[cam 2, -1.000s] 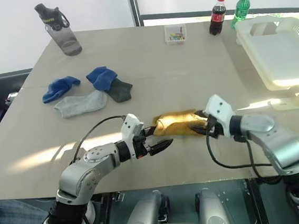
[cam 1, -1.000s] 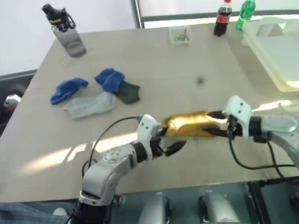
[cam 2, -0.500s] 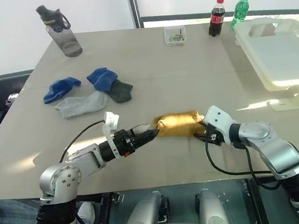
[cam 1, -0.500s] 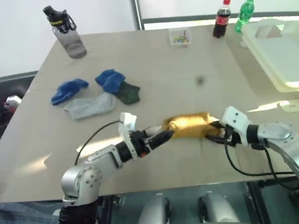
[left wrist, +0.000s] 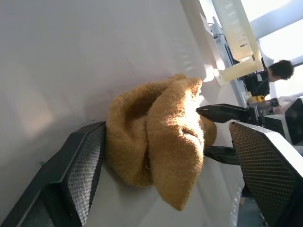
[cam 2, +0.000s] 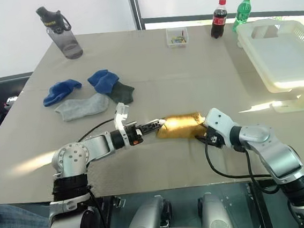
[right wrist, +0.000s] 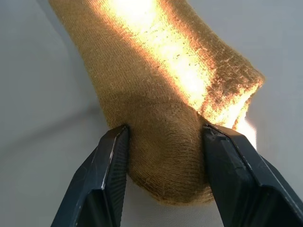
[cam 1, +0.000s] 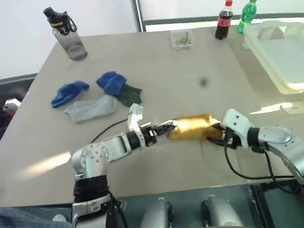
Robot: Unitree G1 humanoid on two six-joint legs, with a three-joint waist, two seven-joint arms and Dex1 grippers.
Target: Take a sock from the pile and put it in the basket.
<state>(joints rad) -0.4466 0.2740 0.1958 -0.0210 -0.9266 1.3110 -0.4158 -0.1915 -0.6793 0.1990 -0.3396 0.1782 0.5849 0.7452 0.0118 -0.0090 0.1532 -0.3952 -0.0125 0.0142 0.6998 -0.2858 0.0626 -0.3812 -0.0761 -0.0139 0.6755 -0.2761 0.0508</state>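
Both arms reach in low over the beige worktop (cam 2: 201,61) and meet at one mustard yellow sock (cam 2: 180,126) lying near the front middle. The left arm stretches out almost flat, and the left hand (cam 2: 156,125) points right at the sock's left end. Its two black fingers stand wide apart, one on each side of the sock's end, not squeezing it. The right arm bends at the elbow and comes in from the right, and the right hand (cam 2: 201,136) pinches the sock's right end between its two fingers. The right wrist view shows this grip up close: the fuzzy knit bulges between the two dark fingers (right wrist: 106,182), with bright sun on the cloth. The left wrist view shows the sock as a soft, folded lump, the rough grid pads (left wrist: 85,172) of the left hand, and the right hand's thin black fingers on the sock's other side. The pile (cam 2: 88,93) lies far left on the worktop: two blue socks, a light grey one and a dark one, soft and crumpled. The basket (cam 2: 283,53) is a big, smooth, whitish plastic tub at the far right, well apart from the sock.
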